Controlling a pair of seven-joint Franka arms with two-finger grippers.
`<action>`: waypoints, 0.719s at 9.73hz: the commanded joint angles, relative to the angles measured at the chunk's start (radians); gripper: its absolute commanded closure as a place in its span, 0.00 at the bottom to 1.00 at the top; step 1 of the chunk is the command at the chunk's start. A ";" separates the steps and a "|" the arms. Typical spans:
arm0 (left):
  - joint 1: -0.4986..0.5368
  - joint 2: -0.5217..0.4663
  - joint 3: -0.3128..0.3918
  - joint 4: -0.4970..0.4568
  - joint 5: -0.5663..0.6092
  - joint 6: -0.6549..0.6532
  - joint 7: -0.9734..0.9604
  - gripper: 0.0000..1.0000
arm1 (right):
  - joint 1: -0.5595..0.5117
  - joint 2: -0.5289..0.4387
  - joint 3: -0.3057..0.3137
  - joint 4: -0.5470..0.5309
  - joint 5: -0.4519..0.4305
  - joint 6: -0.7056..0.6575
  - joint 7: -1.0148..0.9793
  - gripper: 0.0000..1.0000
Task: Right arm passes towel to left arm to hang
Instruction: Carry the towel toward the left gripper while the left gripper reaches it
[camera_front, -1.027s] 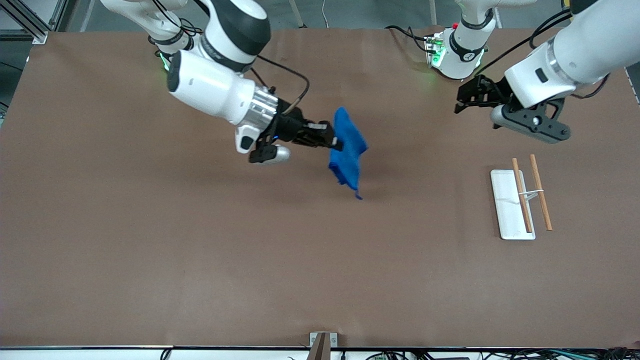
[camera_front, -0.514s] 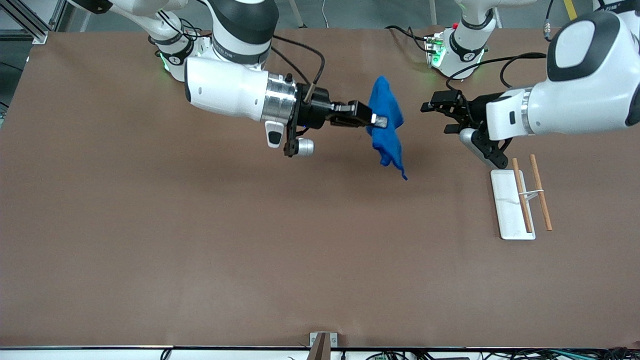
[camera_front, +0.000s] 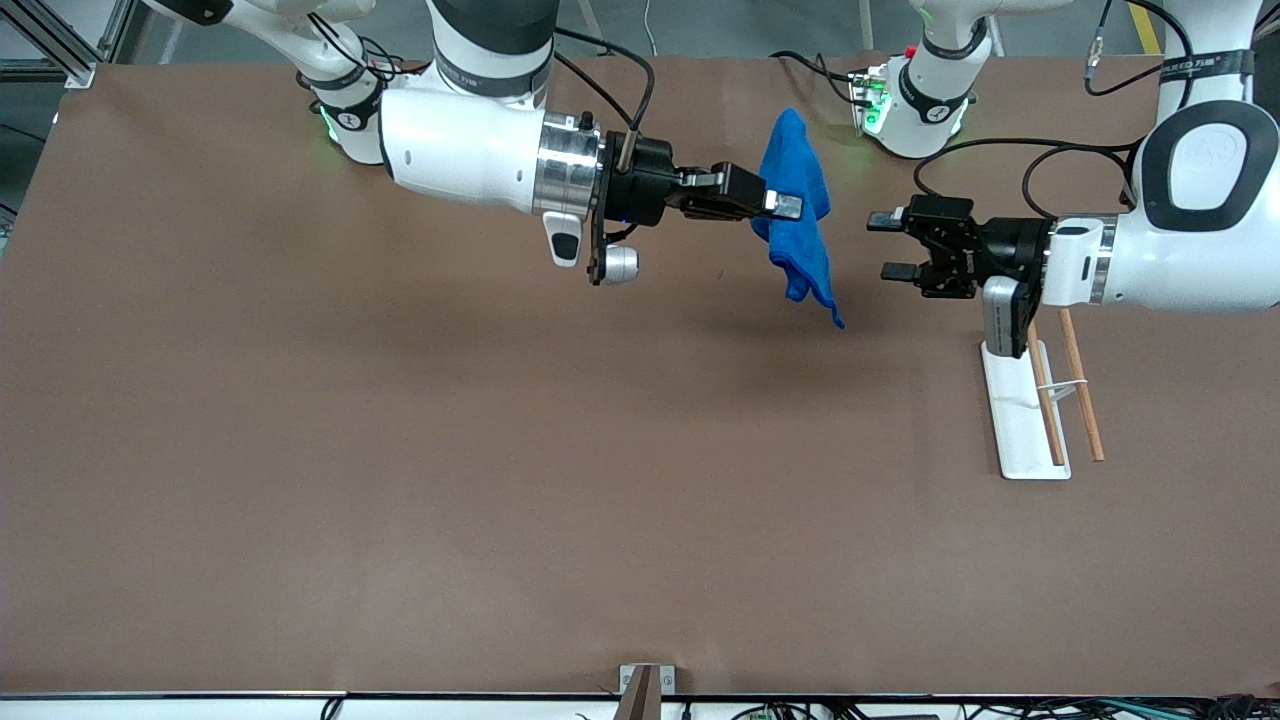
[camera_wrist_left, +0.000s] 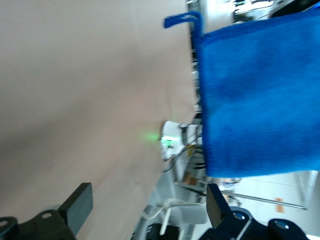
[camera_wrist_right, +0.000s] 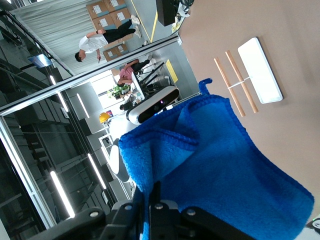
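- While the towel hangs above the bench's robot-side edge, the right gripper is clamped on it.
- Left gripper, fingers apart, faces it, not touching.

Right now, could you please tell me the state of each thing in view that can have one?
towel: held up in the air, hanging loosely over the table, not yet passed on.
right end effector: shut on the towel.
left end effector: open, empty, facing the towel with a gap between them.
rack: on the table at the left arm's end, both wooden bars bare.
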 joint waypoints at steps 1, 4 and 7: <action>0.001 -0.001 0.018 -0.047 -0.113 -0.043 0.053 0.00 | 0.007 0.014 0.026 0.005 0.022 0.034 -0.030 0.99; -0.006 0.001 0.018 -0.089 -0.256 -0.049 0.130 0.00 | 0.033 0.014 0.026 0.005 0.022 0.080 -0.030 0.99; -0.007 0.028 0.018 -0.102 -0.314 -0.043 0.184 0.05 | 0.059 0.014 0.026 0.005 0.022 0.117 -0.030 0.98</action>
